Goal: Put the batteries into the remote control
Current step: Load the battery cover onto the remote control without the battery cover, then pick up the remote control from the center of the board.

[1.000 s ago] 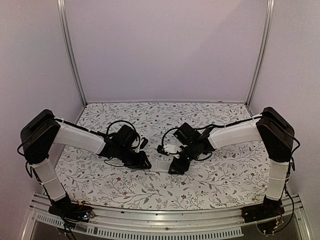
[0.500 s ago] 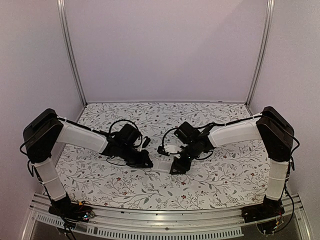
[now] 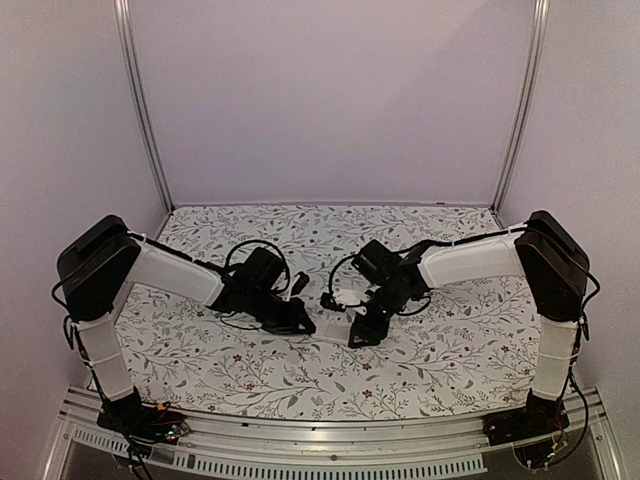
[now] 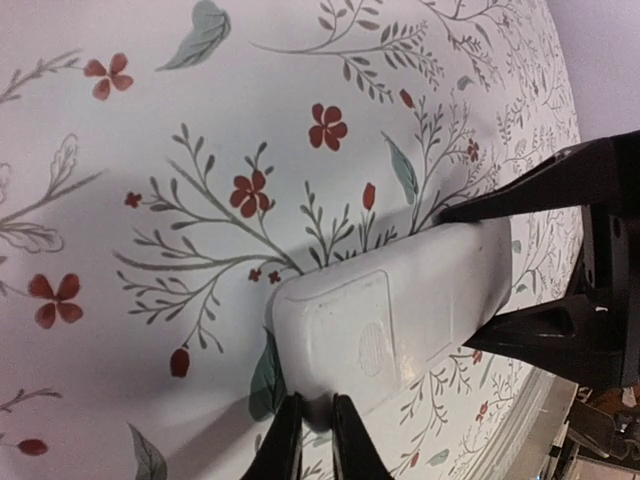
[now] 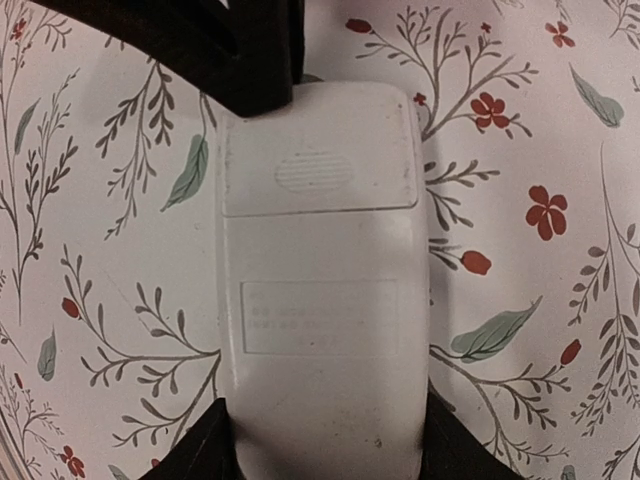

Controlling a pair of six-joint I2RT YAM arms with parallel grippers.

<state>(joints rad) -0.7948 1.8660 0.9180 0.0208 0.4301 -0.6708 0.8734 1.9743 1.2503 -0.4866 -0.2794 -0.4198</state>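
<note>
**Item:** small slim white plastic remote control, rounded rectangular body.

**Position:** lying flat, back upward, on the white cloth printed with red flowers and grey-green leaves, mid-table between the two arms.

**Features:** battery cover at one end, seated shut, with an oval ribbed thumb patch. A faint moulded label panel lies below it. No batteries in view.

**Right gripper****:** black fingers flank the label end, pressed to both long sides, clasping the remote control.

**Left gripper****:** fingers pinched together on nothing, tips touching the cover end.

**Handling, by my estimate:**
- Light and rigid, with a smooth shell.
- Likely to skid on the cloth or swivel if pushed unbraced.
- Best held across the long sides, clear of the cover.
- The cover is best worked from the ribbed patch.
- The body looks sturdy, though the cover's catch is probably the weak point.
</note>
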